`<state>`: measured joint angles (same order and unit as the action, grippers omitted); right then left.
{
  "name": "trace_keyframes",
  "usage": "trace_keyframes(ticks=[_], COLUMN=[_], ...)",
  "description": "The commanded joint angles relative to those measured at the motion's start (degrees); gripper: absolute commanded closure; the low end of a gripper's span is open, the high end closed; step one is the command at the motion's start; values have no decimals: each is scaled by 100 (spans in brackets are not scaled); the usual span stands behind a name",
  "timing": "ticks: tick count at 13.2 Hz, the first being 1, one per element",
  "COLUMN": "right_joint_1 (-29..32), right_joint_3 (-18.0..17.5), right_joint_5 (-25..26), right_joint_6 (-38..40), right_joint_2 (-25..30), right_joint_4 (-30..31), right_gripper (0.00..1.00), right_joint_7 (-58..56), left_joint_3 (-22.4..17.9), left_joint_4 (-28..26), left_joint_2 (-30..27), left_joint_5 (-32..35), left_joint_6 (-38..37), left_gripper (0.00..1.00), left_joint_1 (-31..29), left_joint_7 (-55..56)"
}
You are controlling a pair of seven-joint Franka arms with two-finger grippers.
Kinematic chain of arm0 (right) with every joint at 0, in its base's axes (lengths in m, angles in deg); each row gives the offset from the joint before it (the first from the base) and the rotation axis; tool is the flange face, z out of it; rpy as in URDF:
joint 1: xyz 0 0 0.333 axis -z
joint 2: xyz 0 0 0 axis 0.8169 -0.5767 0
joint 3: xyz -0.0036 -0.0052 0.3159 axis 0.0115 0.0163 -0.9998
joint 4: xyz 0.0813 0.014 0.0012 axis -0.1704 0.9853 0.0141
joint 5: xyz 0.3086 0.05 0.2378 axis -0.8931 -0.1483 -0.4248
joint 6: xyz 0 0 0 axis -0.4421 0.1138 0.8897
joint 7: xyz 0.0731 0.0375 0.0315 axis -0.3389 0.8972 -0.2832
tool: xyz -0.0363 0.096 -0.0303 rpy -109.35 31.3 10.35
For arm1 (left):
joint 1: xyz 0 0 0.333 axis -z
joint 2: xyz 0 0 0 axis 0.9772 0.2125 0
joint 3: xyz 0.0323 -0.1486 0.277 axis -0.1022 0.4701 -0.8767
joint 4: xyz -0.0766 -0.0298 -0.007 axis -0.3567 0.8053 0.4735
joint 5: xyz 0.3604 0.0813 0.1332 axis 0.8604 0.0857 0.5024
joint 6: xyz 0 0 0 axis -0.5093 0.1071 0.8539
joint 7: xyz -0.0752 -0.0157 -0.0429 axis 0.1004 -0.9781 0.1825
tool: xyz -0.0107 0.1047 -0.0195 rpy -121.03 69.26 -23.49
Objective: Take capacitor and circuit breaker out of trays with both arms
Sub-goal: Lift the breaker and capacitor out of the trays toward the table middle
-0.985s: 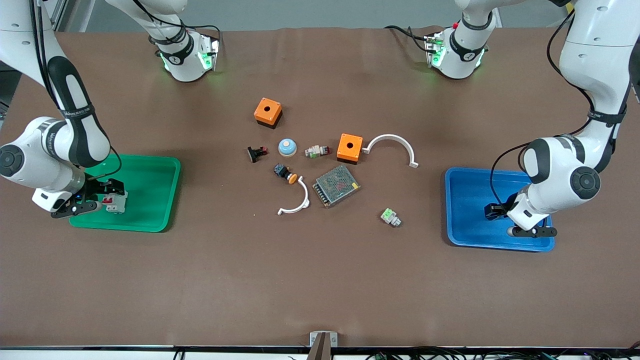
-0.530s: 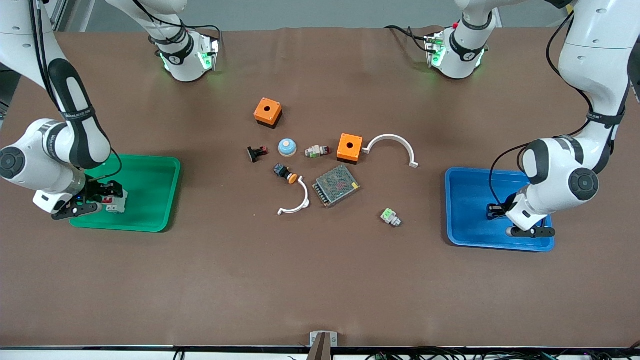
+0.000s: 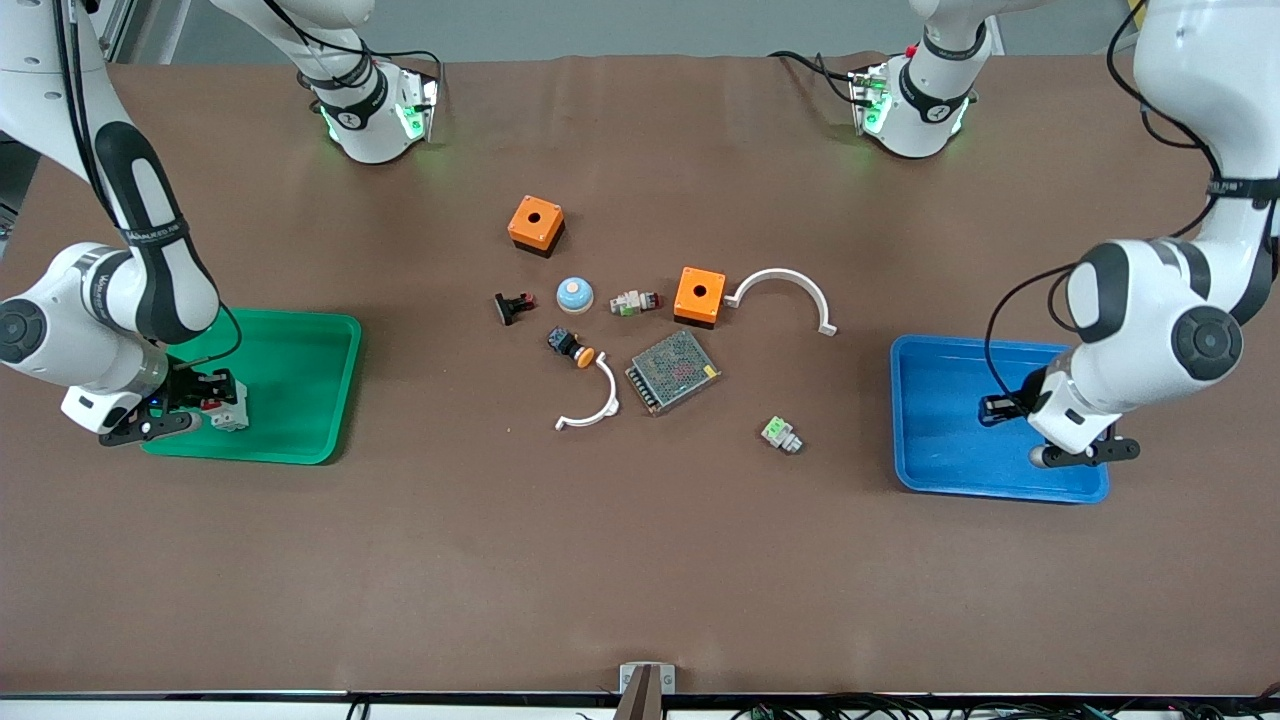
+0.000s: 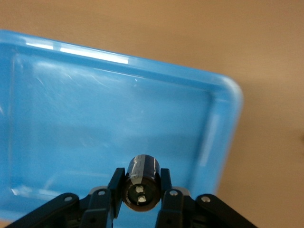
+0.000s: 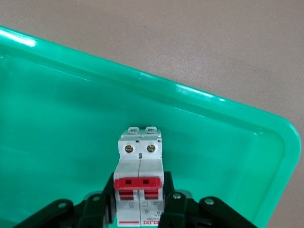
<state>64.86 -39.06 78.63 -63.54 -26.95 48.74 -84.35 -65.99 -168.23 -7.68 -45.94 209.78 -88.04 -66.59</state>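
Between left gripper (image 4: 141, 204) fingers: dark cylindrical capacitor (image 4: 141, 182), two pale dots.

I see the capacitor (image 4: 141, 181), a short dark cylinder with two pale dots on its end face, clamped between the left pincer's (image 4: 141, 197) fingers over the blue tray (image 4: 223, 123). The breaker (image 5: 140, 183), a white-grey block with a red toggle bar and two brass screws on its face, sits pinched in the right pincer (image 5: 140, 204) over the green tray (image 5: 280, 142).
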Motion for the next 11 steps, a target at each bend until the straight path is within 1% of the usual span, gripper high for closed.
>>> trace_keyframes(ticks=[1,2,4,6,7,10,11], right_joint_1=[-84,-216,-593,-1137,-1453,-2262,-2578], right_joint_3=[-64,-64,-73,-82,-82,-73,-64], right_joint_5=[-8,-17,-17,-147,-349,-947,-974], right_joint_6=[1087,1466,1952,2173,2173,2016,1824], right_joint_2=[382,575,927,1095,1087,1017,964], right_joint_4=[-357,-454,-464,-455,-455,-481,-481], right_gripper=[83,83,83,83,83,83,83], right_joint_7=[1,123,885,1816,2317,3575,4014], left_joint_3=[553,842,1186,1205,1205,1197,1179], left_joint_4=[-294,-312,-365,-374,-374,-689,-742], left_joint_2=[-341,-367,-306,-105,36,353,458], left_joint_5=[90,90,90,90,90,117,117], left_joint_6=[-92,-100,-92,-22,109,934,1067], left_gripper=[100,100,100,100,100,100,100], left_joint_1=[20,12,81,484,669,934,1100], left_joint_7=[1096,1449,2134,2601,2908,3481,3648])
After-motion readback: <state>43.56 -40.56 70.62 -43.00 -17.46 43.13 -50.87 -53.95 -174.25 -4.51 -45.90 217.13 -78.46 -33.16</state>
